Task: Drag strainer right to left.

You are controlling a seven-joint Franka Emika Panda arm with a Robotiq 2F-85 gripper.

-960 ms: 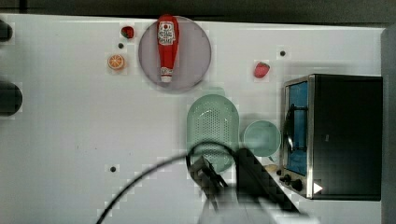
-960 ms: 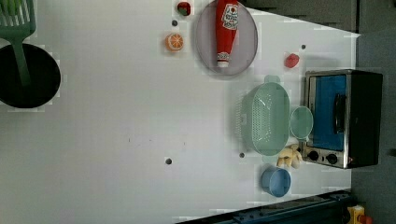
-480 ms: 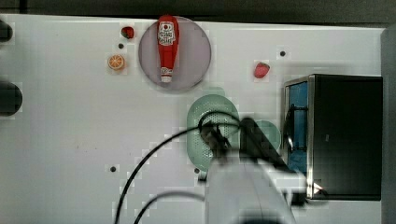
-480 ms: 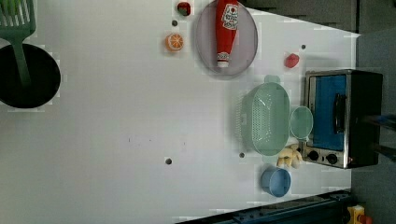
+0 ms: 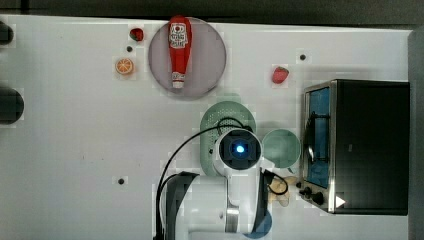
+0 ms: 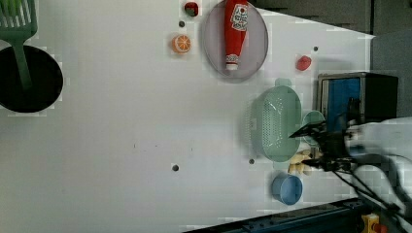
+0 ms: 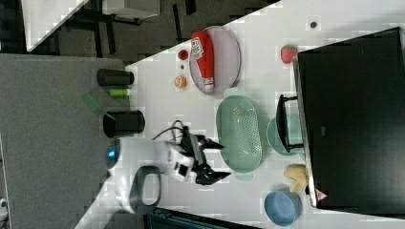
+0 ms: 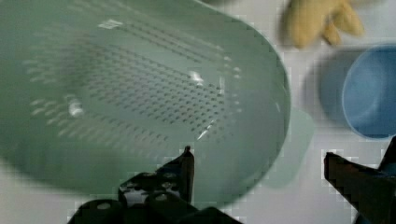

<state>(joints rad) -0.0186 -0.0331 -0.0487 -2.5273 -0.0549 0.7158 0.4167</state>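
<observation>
The strainer [image 5: 218, 119] is a pale mint-green oblong colander with a grid of small holes, and it lies on the white table [image 5: 75, 150] beside the toaster oven. It is also in the left view [image 6: 277, 121], the right view [image 7: 239, 131] and the wrist view [image 8: 140, 79]. My gripper [image 7: 225, 160] is open and hovers at the strainer's end nearest the blue bowl. In the wrist view one fingertip [image 8: 187, 156] is over the perforated basin and the other [image 8: 332, 164] is past the end tab. Nothing is held. In the top view my wrist [image 5: 238, 150] covers half the strainer.
A black toaster oven [image 5: 360, 145] stands on the top view's right, with a round green bowl [image 5: 282, 147] against it. A blue bowl [image 7: 282, 207] and a yellow toy [image 7: 296, 176] lie near the strainer's end. A ketchup bottle [image 5: 179, 50] rests on a grey plate, near a strawberry [image 5: 280, 75] and an orange slice [image 5: 124, 66].
My arm has come up from the top view's bottom edge to over the strainer, and it has entered the left view from its right. The strainer has not moved.
</observation>
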